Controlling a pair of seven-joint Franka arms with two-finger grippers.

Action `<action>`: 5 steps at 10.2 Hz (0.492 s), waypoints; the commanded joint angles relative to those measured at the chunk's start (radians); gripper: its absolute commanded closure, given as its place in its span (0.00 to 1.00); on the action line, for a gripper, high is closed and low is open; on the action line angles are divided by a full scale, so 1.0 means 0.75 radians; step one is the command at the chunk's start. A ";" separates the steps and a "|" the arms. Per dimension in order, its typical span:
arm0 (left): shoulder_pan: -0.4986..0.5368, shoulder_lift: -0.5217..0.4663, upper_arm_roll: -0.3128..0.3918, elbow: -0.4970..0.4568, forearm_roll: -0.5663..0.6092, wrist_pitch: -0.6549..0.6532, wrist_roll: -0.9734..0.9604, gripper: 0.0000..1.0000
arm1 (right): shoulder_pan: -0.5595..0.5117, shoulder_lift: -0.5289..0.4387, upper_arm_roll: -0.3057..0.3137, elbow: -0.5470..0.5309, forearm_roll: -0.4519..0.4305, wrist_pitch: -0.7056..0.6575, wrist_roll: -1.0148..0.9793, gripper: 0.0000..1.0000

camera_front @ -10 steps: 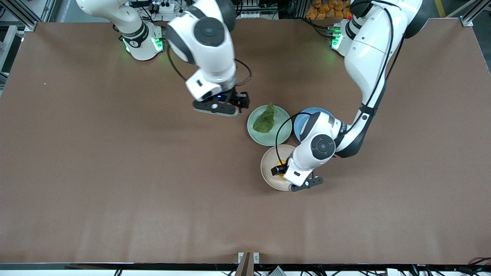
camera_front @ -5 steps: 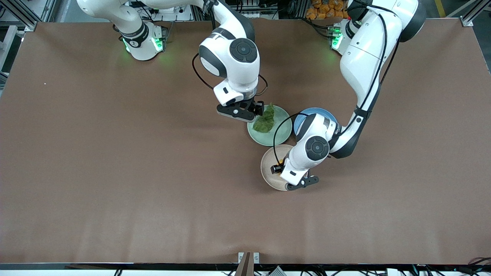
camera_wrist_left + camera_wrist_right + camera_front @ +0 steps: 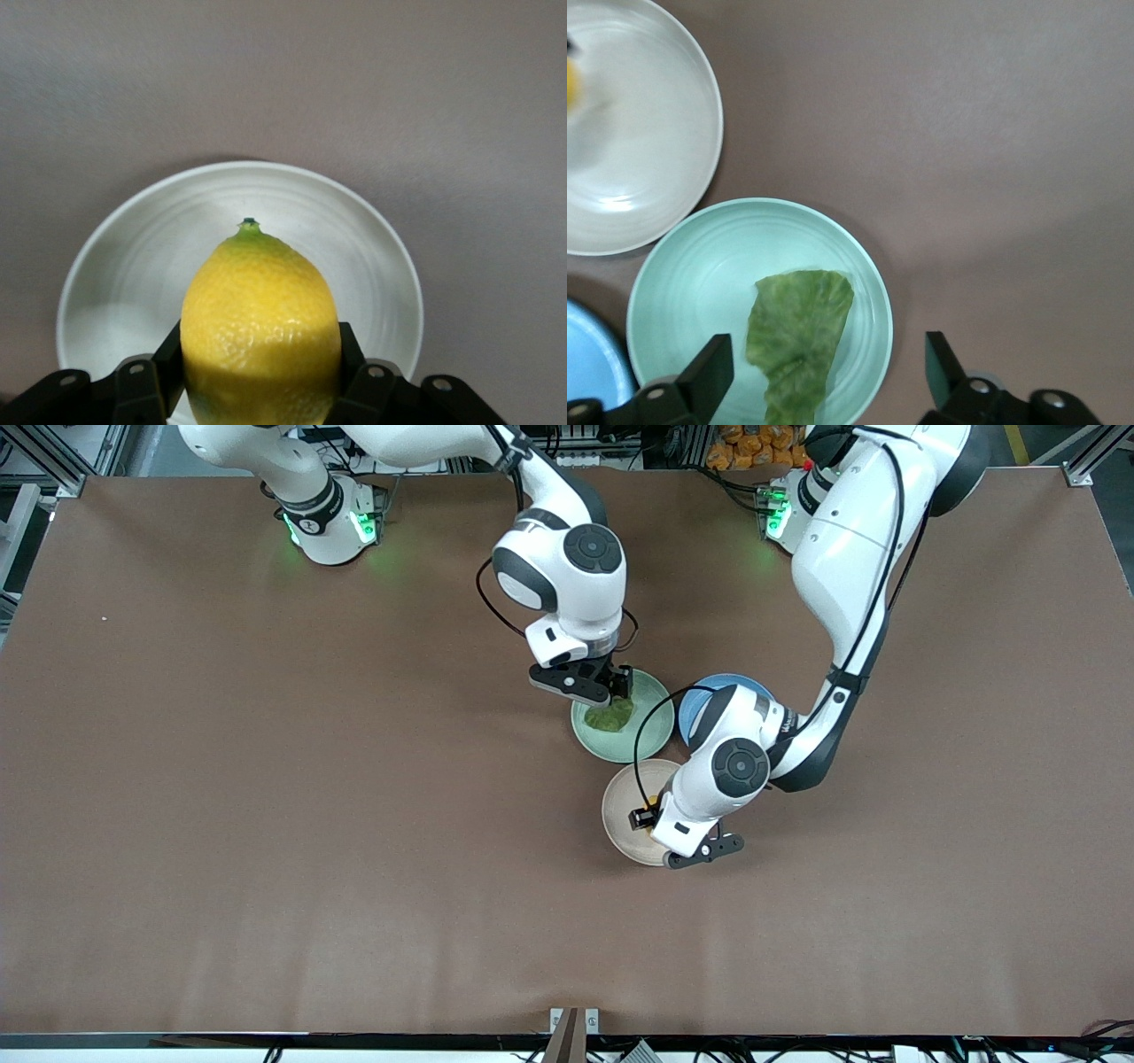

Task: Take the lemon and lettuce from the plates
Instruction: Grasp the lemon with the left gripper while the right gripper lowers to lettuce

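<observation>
Two picks run at once. The left gripper (image 3: 257, 390) has its jaws closed on the lemon (image 3: 260, 332), held just above the cream plate (image 3: 620, 815), which sits at about 6 o'clock from the mint plate (image 3: 651, 731). In the left wrist view the fingers bear on the fruit's widest part, stem tip pointing away, so the grip looks sound; I judge a straight lift is best, since a smooth oval could roll out of a sideways swing.

The right gripper (image 3: 824, 376) is still coming down above the mint plate with jaws spread wide, not yet around the lettuce (image 3: 799, 332), which lies flat on that plate. The leaf is thin and limp: the fingers should go down until they nearly touch the plate, then close across its narrow width so it bunches up between them. A blue plate (image 3: 700, 704) lies at 3 o'clock from the mint one.
</observation>
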 commanded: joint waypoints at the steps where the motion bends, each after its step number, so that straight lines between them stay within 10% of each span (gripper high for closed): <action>1: 0.045 -0.130 0.010 -0.047 0.010 -0.097 -0.018 1.00 | 0.030 0.069 -0.003 0.032 -0.057 0.030 0.101 0.13; 5: 0.150 -0.339 0.010 -0.219 0.113 -0.130 -0.016 1.00 | 0.055 0.172 -0.003 0.050 -0.059 0.178 0.225 0.14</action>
